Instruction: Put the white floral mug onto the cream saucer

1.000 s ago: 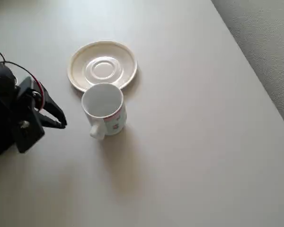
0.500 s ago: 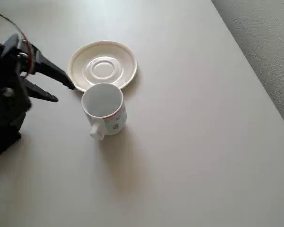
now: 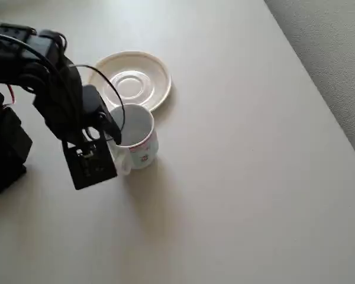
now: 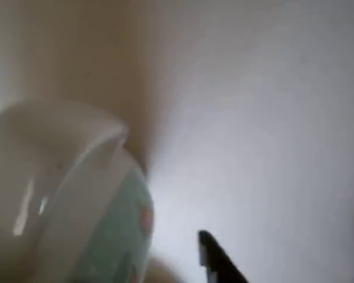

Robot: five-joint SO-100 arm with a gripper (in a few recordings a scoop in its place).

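Ceramic, glazed and stiff, the mug (image 3: 136, 137) stands upright on the table (image 3: 236, 177), touching the near edge of the saucer (image 3: 129, 81). The gripper (image 3: 109, 133) hovers over its left rim; whether its jaws are parted I cannot tell. Slippery and breakable, I reckon: pinch the wall at the rim.

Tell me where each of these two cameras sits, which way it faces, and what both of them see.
Overhead view: above the table, facing down on the saucer, mug and the black arm with its gripper.
Wrist view: on the arm, close and blurred, facing the mug; one dark fingertip shows.
Both share the mug and the table.
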